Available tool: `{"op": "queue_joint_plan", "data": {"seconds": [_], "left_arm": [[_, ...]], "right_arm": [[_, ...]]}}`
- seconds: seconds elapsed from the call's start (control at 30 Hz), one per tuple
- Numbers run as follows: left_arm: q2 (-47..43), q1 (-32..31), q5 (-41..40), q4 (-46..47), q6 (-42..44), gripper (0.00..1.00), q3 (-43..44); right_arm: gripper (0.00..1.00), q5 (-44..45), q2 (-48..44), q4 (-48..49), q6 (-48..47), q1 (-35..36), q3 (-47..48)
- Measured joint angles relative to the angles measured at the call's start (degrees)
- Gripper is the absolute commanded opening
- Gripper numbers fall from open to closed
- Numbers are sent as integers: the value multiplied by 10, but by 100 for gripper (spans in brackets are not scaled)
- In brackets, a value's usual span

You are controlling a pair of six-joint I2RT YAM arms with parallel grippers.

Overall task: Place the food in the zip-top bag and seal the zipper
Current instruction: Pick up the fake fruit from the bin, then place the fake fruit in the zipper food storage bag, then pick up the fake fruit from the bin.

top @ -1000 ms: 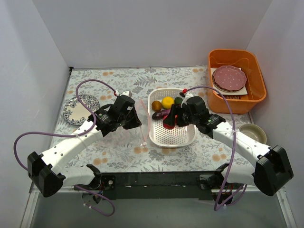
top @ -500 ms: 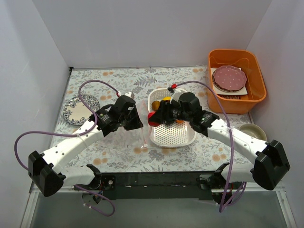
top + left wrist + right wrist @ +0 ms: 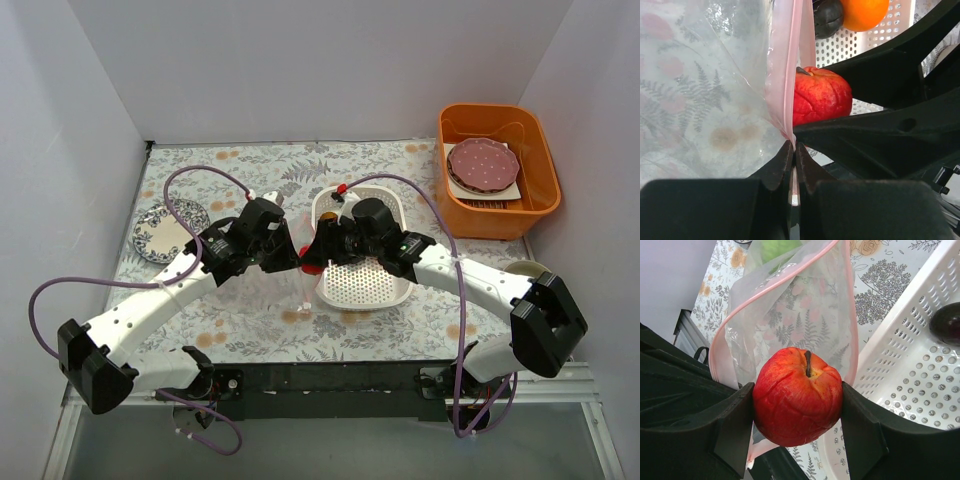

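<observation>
My right gripper (image 3: 797, 410) is shut on the red apple (image 3: 797, 402) and holds it right at the open mouth of the clear zip-top bag (image 3: 805, 325). The pink zipper strip (image 3: 790, 284) loops around the opening. A light-green ball (image 3: 776, 248) shows through the plastic at the bag's far end. My left gripper (image 3: 794, 147) is shut on the pink strip (image 3: 785, 65) and holds the bag's mouth up. In the top view both grippers, left (image 3: 285, 255) and right (image 3: 318, 250), meet beside the white basket (image 3: 365, 285). An orange (image 3: 862, 12) and a dark fruit (image 3: 827, 19) lie in the basket.
An orange bin (image 3: 455, 215) holding a pink dotted plate (image 3: 483, 165) stands at the back right. A patterned plate (image 3: 165, 232) lies at the left and a small bowl (image 3: 530, 272) at the right. Walls close in three sides.
My right gripper has carried the red apple left, from over the basket to the bag's mouth. My left gripper has kept its hold on the pink strip, nearly still.
</observation>
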Motion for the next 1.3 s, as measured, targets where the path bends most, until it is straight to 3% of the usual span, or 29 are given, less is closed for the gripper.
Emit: {"op": "queue_joint_plan", "data": {"seconds": [0.13, 0.3, 0.5, 0.83, 1.17, 1.3], "left_arm": [[-1, 0, 0, 0, 2, 0, 5], [-1, 0, 0, -1, 3, 0, 8], [-1, 0, -6, -7, 4, 0, 23], [-1, 0, -19, -15, 4, 0, 27], [-26, 0, -34, -18, -1, 0, 26], [-28, 0, -36, -18, -3, 0, 26]], "right_arm": [[59, 3, 5, -4, -3, 1, 10], [75, 7, 12, -15, -9, 2, 21], [85, 15, 12, -35, -18, 2, 22], [87, 49, 0, -56, -26, 2, 37], [91, 222, -136, -101, 17, -5, -3], [92, 263, -145, -134, 31, -21, -21]]}}
